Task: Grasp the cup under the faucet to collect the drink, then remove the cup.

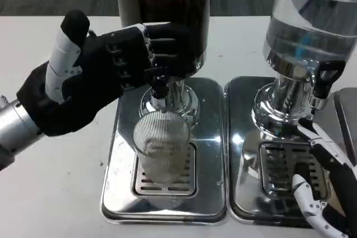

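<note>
1. White table [50, 193] carries two shiny steel drip trays [209, 154].
2. Ribbed clear plastic cup [162, 146] stands on the left grate, directly under the black faucet [159, 85], ready to catch the drink.
3. Left hand [106, 71] looks wrapped around the tap lever, probably pouring.
4. Right hand [321, 185] rests spread, holding nothing.

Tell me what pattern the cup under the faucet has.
Clear with fine vertical ribbing, seen in the head view: cup.

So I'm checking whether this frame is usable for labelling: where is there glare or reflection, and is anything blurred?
Head view: strong ceiling-light glare on the chrome drip trays and the right dispenser's base; the ribbed clear cup reads faint against the grille; the left hand at the faucet is dark, with little detail; the right hand is sharp; no obvious motion blur.
</note>
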`<act>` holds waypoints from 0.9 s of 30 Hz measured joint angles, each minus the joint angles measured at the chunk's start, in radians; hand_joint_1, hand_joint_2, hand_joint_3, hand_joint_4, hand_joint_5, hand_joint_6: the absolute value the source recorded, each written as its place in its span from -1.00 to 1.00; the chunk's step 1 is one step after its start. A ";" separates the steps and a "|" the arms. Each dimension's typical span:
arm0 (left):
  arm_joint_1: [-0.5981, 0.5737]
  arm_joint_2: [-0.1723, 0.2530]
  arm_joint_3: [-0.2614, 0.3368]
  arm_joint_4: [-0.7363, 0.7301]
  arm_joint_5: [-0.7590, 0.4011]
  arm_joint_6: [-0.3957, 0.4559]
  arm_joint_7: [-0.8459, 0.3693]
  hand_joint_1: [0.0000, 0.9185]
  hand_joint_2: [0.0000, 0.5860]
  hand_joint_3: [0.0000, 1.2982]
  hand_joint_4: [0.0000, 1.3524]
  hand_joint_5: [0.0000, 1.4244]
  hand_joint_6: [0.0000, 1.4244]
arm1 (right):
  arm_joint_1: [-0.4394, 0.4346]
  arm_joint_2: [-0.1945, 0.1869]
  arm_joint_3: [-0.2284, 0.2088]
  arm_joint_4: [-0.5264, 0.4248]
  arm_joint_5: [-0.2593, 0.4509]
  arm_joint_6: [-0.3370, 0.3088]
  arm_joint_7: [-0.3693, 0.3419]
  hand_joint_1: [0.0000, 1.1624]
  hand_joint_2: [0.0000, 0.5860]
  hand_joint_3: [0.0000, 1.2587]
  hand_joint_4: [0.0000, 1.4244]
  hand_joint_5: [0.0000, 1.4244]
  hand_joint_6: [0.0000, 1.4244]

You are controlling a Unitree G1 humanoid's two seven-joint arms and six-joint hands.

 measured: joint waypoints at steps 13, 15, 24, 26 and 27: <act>-0.018 -0.016 -0.030 0.002 0.040 -0.032 0.002 -1.00 -0.83 -0.52 -0.59 -0.59 -0.75 | 0.002 0.008 0.003 0.015 0.016 0.012 0.010 -0.32 1.00 -0.67 -0.88 -0.88 -0.70; -0.018 -0.019 -0.032 0.002 0.055 -0.051 0.002 -1.00 -0.83 -0.52 -0.59 -0.59 -0.75 | 0.002 0.008 0.003 0.017 0.016 0.016 0.010 -0.32 1.00 -0.67 -0.88 -0.88 -0.70; -0.011 -0.029 -0.035 -0.013 0.121 -0.156 0.005 -1.00 -0.82 -0.52 -0.60 -0.59 -0.76 | 0.001 0.008 0.004 0.017 0.017 0.018 0.018 -0.33 1.00 -0.67 -0.88 -0.88 -0.70; -0.009 -0.034 -0.035 -0.018 0.148 -0.198 0.008 -1.00 -0.81 -0.52 -0.60 -0.59 -0.76 | -0.001 0.008 0.003 0.017 0.019 0.019 0.021 -0.33 1.00 -0.67 -0.88 -0.88 -0.70; -0.005 -0.036 -0.035 -0.020 0.158 -0.224 0.015 -1.00 -0.81 -0.52 -0.60 -0.59 -0.76 | -0.002 0.008 0.003 0.017 0.021 0.019 0.024 -0.33 1.00 -0.67 -0.88 -0.88 -0.70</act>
